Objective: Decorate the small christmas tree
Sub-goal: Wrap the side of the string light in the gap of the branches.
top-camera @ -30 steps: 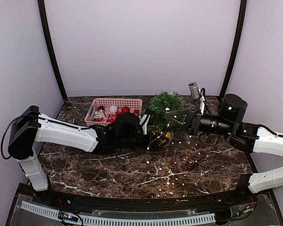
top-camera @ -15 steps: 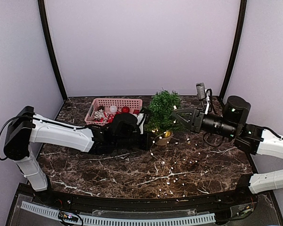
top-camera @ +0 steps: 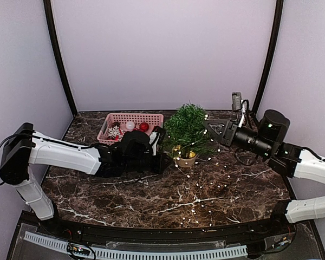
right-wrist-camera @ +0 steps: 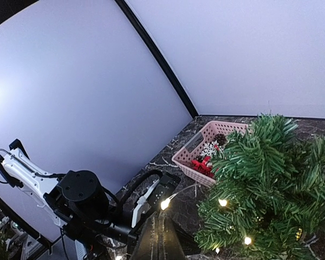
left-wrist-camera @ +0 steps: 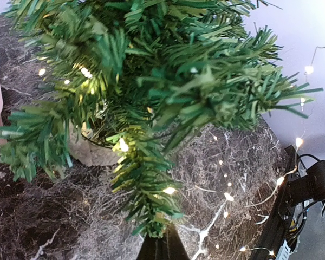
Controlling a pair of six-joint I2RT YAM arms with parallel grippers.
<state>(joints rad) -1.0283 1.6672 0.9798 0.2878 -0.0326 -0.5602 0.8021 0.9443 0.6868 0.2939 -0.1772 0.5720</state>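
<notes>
Left arm (top-camera: 70, 156), right arm (top-camera: 272, 142) flank tree (top-camera: 187, 129); basket (top-camera: 151, 117) left, light string (top-camera: 203, 199) front; overhead free.

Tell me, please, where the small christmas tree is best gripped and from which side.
Probably its tan pot, approached low from the side: the small christmas tree stands upright, its soft branches overhang the pot from above, and the light string drapes them.

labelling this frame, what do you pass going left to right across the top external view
left arm → pink basket → small christmas tree → right arm
</notes>
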